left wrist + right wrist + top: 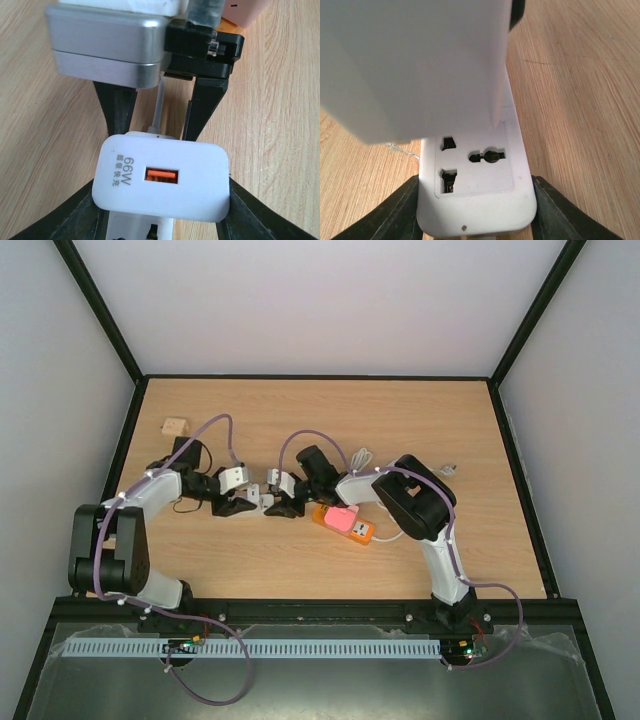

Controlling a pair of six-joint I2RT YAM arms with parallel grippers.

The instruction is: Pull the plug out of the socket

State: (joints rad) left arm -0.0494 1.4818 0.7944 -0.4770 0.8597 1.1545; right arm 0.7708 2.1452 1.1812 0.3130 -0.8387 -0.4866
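A white 66W charger plug [165,175] with an orange USB port sits on a white power strip [480,200]. In the right wrist view the plug [415,65] fills the upper left and covers the far end of the strip; one set of socket holes shows free. My left gripper [162,212] is shut on the plug, its black fingers [250,210] against both sides. My right gripper [477,217] is shut on the strip's near end. In the top view both grippers, left [243,506] and right [283,506], meet at mid-table. Whether the pins are seated is hidden.
An orange power strip with a pink plug on it lies just right of the right gripper. A small wooden block [175,426] sits at the far left. A white cable [362,457] and a small pale item [449,469] lie behind the right arm.
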